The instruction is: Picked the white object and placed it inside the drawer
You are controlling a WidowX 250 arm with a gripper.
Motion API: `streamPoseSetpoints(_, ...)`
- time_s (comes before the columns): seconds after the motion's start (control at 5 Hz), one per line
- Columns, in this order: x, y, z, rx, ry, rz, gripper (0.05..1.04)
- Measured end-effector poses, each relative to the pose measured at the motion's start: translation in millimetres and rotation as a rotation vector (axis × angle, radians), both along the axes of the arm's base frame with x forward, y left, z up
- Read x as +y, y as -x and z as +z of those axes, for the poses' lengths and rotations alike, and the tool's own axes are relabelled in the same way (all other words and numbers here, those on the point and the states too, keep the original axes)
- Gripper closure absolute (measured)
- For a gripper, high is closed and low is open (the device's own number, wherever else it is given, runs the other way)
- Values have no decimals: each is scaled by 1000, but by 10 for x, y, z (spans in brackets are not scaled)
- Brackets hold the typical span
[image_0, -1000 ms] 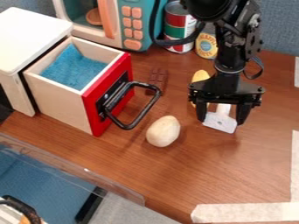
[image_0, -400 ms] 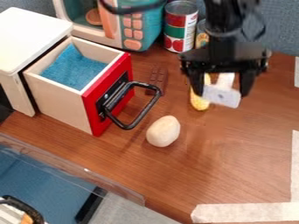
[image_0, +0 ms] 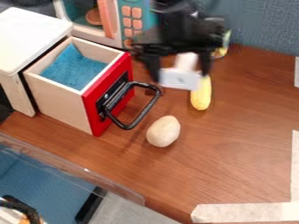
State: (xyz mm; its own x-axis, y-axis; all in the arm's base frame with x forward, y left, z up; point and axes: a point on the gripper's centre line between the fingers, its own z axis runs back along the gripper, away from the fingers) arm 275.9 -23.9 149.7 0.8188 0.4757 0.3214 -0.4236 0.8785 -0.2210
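High over the wooden table, right of the drawer, my gripper (image_0: 180, 75) hangs shut on the white object (image_0: 180, 80), a flat block with a short stem pointing up between the fingers. The block looks level and off the table. The drawer (image_0: 93, 114) has a red front and a black loop handle; it stands pulled out from its white-topped cabinet, with blue lining visible inside. My gripper is beyond the handle's far right side, not over the drawer's opening.
A pale egg-shaped object (image_0: 163, 131) lies in front of the handle. Yellow corn (image_0: 201, 93) lies just right of the white object. A toy microwave (image_0: 130, 19) stands behind the drawer. A clear-edged bin (image_0: 41, 175) is at lower left.
My gripper has lifted the white object from near the table and carried it up, then left toward the drawer. The corn is now more exposed; the drawer and egg-shaped object have stayed put.
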Motion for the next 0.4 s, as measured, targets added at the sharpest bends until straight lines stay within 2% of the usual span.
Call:
streamPoseSetpoints(0.2, 459, 314, 175, -20, 19, 109, 183)
streamPoseSetpoints(0.4, 785, 463, 250, -32, 38, 182, 183)
